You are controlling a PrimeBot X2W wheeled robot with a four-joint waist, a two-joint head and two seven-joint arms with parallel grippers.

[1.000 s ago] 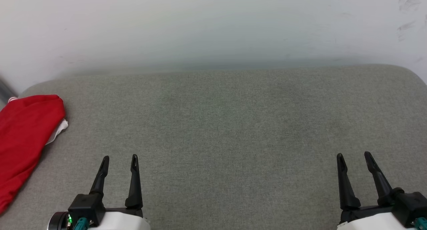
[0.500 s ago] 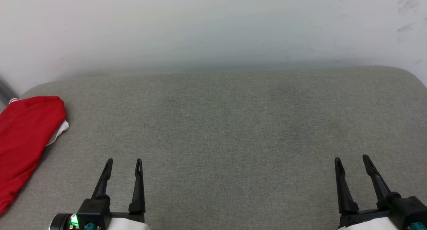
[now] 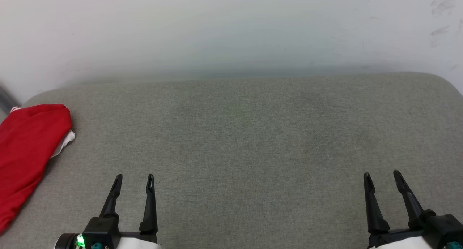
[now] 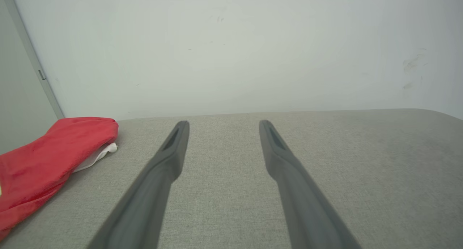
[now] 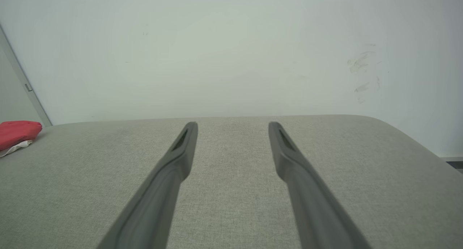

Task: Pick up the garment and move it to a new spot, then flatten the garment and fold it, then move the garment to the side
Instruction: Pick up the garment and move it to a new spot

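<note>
"Red cloth at the far left, was that the garment?"

"It was. It lay bunched on the left end of the grey upholstered surface, running off the head view's left edge, with a bit of white showing under its right side. It looked like a compact bundle, no lettering on show. Whether it was neatly folded I could not tell."

"And the grippers?"

"Both empty. The left gripper had its 2 fingers spread wide, holding nothing, low over bare upholstery near the front edge and off to the right of the garment. The right gripper was just as wide open with nothing between its fingers, well apart from the garment at the other end."

"So how far along would you put the task?"

"My judgement: either all 3 stages were finished, with the garment set aside at the left, or none had begun. The bundle lying at 1 side and both arms drawn back lean me towards the end, but the pictures did not settle it. If it was the start, everything was left: lifting, flattening, folding, moving aside."

"Any box, basket or tray in play?"

"Only the upholstered surface bore anything, and all it carried was that 1 garment. Behind it stood a plain pale wall."
</note>
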